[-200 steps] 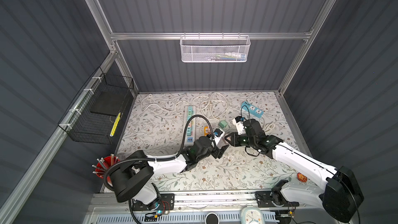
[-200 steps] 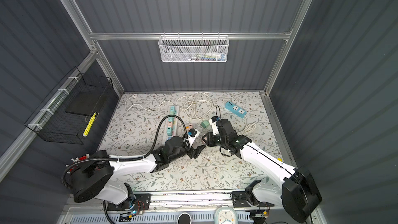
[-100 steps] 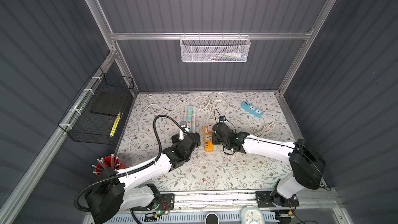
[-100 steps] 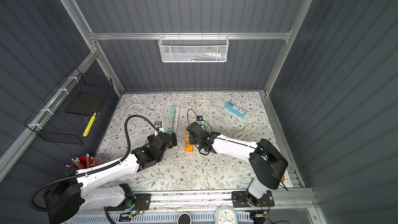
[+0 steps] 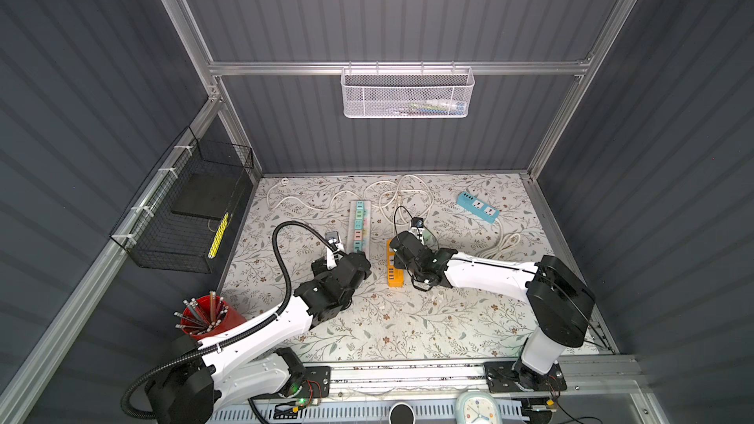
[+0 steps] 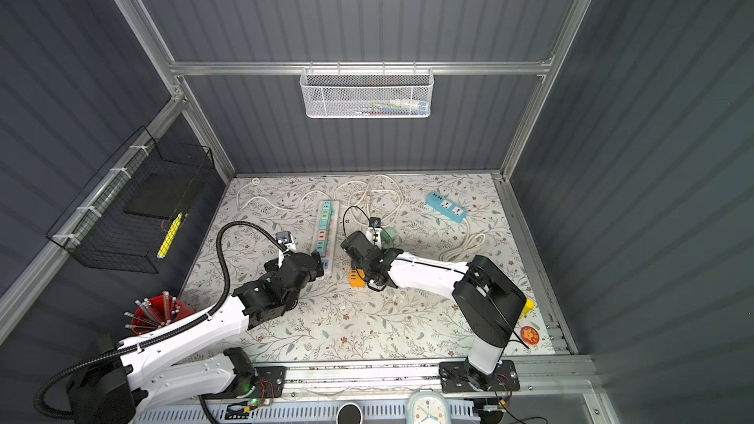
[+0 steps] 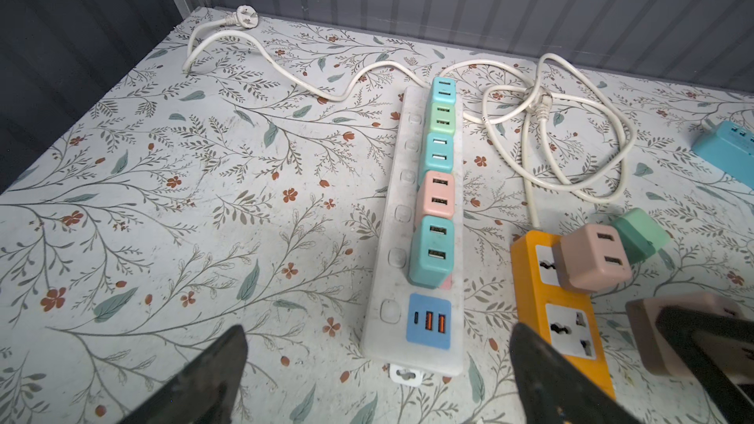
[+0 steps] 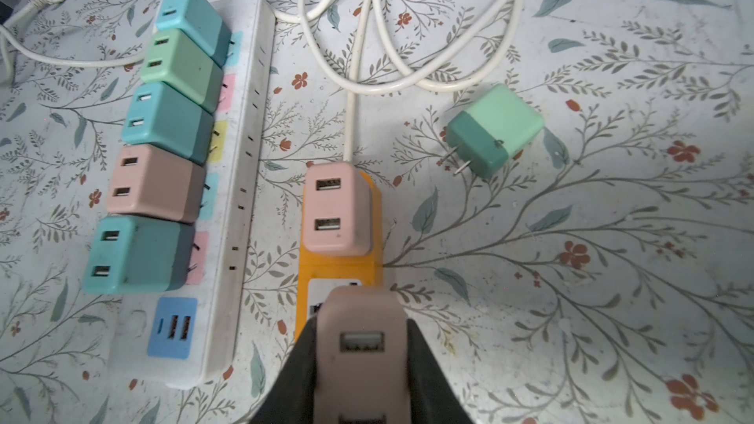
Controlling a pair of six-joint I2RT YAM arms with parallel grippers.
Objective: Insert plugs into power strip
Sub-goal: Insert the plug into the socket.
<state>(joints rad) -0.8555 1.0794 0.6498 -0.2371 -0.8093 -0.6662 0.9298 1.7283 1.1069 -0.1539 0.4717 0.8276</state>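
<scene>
Arms have swung leftward; left pincer gapes empty, right pincer clamps a pink plug: align it squarely over the orange strip, at its free socket.

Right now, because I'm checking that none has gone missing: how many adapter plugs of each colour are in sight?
Teal plugs: 3, all on the white strip.
Green plugs: 2, one on the white strip, one loose on the table.
Pink plugs: 3, one on the white strip, one on the orange strip, one in the right claw.
Total: 8.
</scene>
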